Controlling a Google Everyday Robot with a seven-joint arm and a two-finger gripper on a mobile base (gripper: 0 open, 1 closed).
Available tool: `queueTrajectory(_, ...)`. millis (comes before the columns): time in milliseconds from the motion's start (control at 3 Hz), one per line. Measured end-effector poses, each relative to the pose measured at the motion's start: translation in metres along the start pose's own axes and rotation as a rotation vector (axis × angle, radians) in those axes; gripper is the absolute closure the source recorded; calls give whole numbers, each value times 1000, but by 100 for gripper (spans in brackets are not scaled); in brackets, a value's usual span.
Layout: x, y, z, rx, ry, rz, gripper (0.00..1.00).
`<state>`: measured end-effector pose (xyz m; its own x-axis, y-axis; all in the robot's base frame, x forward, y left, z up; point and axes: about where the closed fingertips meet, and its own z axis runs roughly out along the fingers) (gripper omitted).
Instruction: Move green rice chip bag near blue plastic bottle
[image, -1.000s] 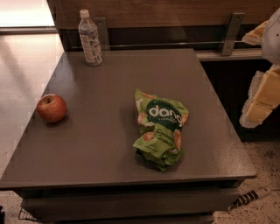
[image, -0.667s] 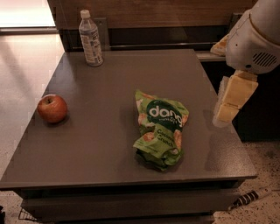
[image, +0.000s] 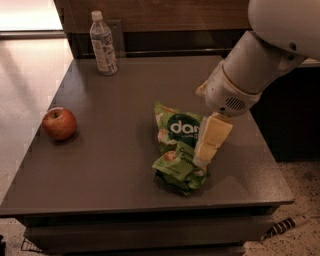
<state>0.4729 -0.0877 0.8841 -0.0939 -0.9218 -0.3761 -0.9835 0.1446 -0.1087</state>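
Green rice chip bag (image: 175, 167) lies under the end effector (image: 202, 159), grip open; next likely clamp, then carry toward blue plastic bottle (image: 103, 44).

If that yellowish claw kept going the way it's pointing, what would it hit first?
The gripper points down and slightly left, at the right side of the green rice chip bag. It would most likely meet that bag first, though the gap between them is hard to judge.
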Motion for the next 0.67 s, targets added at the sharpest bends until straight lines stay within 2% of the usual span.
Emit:
queueTrajectory(333,-13,14,37,-41,-21,30,0)
queueTrajectory(667,-13,14,37,-41,-21,30,0)
